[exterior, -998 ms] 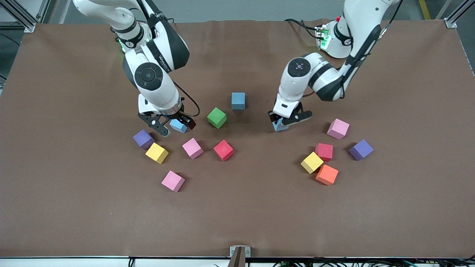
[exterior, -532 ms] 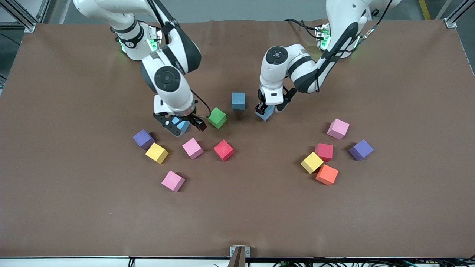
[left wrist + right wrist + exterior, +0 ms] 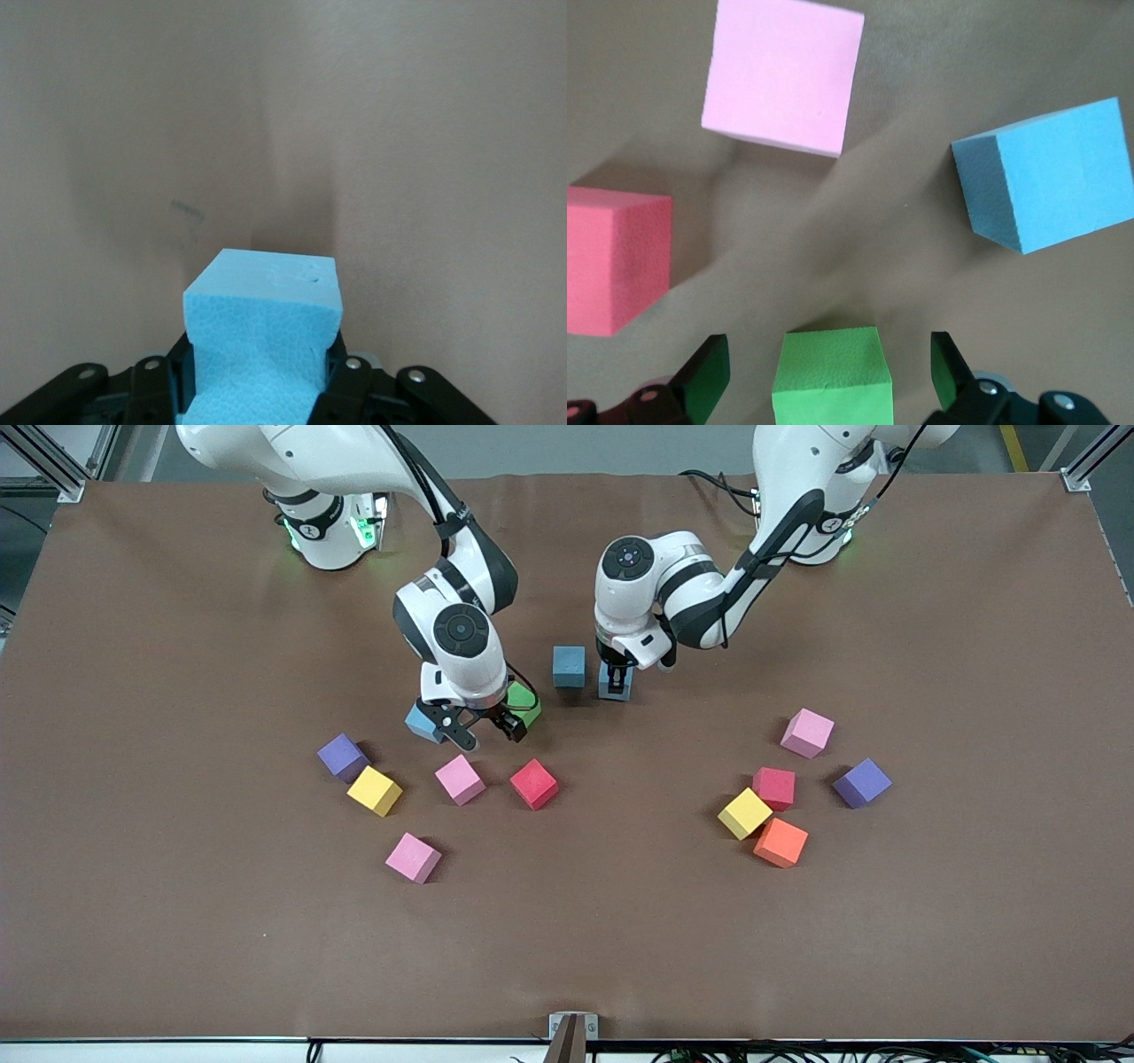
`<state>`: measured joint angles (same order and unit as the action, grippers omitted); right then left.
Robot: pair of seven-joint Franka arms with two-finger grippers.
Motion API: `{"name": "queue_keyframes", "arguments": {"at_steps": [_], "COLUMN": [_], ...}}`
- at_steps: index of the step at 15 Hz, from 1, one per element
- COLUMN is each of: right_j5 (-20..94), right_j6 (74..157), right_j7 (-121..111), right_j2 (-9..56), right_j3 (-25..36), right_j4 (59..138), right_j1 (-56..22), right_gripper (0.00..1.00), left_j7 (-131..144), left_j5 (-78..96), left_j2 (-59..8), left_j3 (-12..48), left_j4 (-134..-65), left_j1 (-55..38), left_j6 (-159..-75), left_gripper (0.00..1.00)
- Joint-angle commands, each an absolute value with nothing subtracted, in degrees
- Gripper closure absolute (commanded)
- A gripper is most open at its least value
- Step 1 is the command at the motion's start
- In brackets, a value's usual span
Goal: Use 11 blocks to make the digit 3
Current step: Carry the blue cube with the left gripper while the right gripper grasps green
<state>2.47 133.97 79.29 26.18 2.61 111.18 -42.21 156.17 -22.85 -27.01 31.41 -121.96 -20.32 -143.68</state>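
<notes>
My left gripper [image 3: 615, 677] is shut on a light blue block [image 3: 617, 688], low over the table right beside a darker blue block [image 3: 569, 666]. The left wrist view shows that light blue block [image 3: 263, 328] squeezed between the fingers of the left gripper [image 3: 261, 385]. My right gripper [image 3: 487, 731] stands open above a green block [image 3: 528, 704]. In the right wrist view the green block [image 3: 831, 376] lies below the open fingers [image 3: 709, 376] without touching them. Another light blue block [image 3: 420, 724] lies just beside the right gripper.
Near the right gripper lie purple [image 3: 342, 756], yellow [image 3: 374, 790], pink [image 3: 460, 779], red [image 3: 533, 783] and pink [image 3: 413, 857] blocks. Toward the left arm's end lie pink [image 3: 806, 732], red [image 3: 774, 787], purple [image 3: 861, 782], yellow [image 3: 744, 813] and orange [image 3: 780, 841] blocks.
The left gripper carried its light blue block toward the table's middle, to beside the darker blue block. The right gripper moved from over the other light blue block to the green block.
</notes>
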Motion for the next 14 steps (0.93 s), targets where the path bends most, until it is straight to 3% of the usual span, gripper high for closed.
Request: {"name": "queue_keyframes", "arguments": {"at_steps": [1,5,14], "right_j5": [2.64,2.72,2.9], "right_j6": [139.1,146.86,146.34], "right_j7": [80.16,82.7,85.96], "right_j2": [24.79,24.79,24.87], "right_j3": [3.08,2.99,2.99], "right_j4": [115.65,119.44,119.71], "right_j1": [-43.59,-44.73,-47.29], "right_gripper": [0.0,0.0,0.01], "left_j7": [163.45,167.86,169.8], "left_j5": [-22.94,-22.94,-22.94], "left_j2": [-28.04,-28.65,-30.5], "left_j3": [31.38,31.29,31.29], "left_j4": [-120.41,-120.5,-119.18], "left_j1": [-21.53,-22.5,-23.64], "left_j6": [-142.3,-142.21,-142.29], "left_gripper": [0.49,0.49,0.48]}}
